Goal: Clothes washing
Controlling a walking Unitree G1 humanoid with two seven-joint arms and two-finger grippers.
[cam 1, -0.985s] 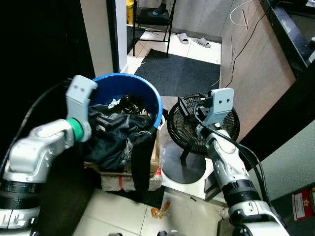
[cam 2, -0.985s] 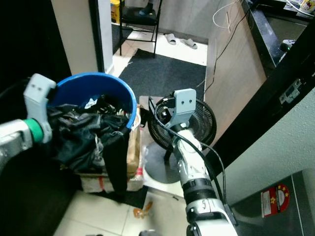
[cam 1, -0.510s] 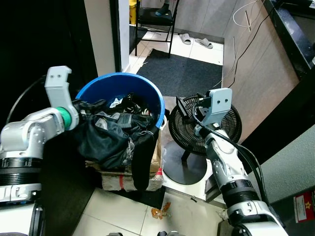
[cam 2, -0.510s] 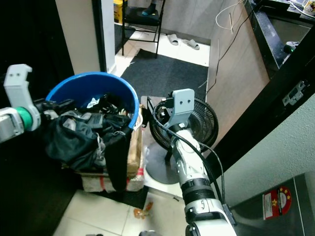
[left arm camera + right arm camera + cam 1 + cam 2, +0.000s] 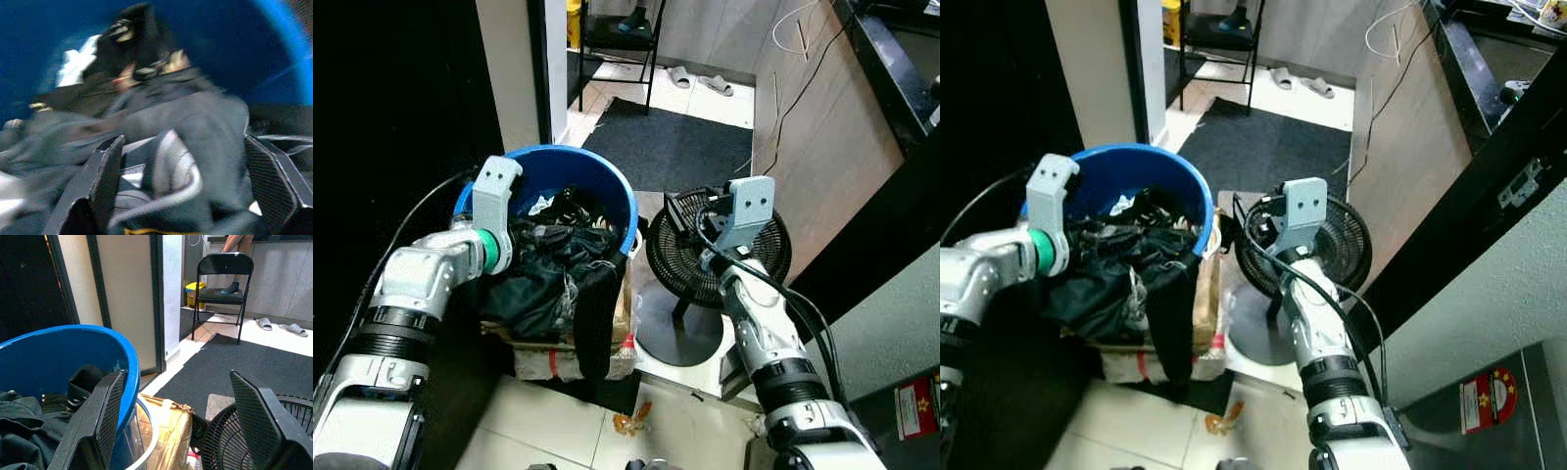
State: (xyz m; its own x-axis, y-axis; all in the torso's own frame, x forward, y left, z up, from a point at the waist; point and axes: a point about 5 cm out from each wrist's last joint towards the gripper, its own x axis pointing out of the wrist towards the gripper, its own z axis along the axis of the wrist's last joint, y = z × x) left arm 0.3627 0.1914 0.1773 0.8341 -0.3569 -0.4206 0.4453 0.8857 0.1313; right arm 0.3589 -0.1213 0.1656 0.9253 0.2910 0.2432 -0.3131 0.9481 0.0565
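The left hand (image 5: 181, 176), swung back in from the side, is now pressing into the dark clothes (image 5: 548, 279) heaped in the blue tub (image 5: 607, 191), fingers spread around a fold. Beyond, the right hand (image 5: 178, 421) is hovering spread over the floor fan (image 5: 720, 259); a grab looks imminent.

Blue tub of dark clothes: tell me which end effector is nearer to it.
Left. The left end effector is down among the dark clothes in the blue tub; the right end effector hangs beside it, over the floor fan.
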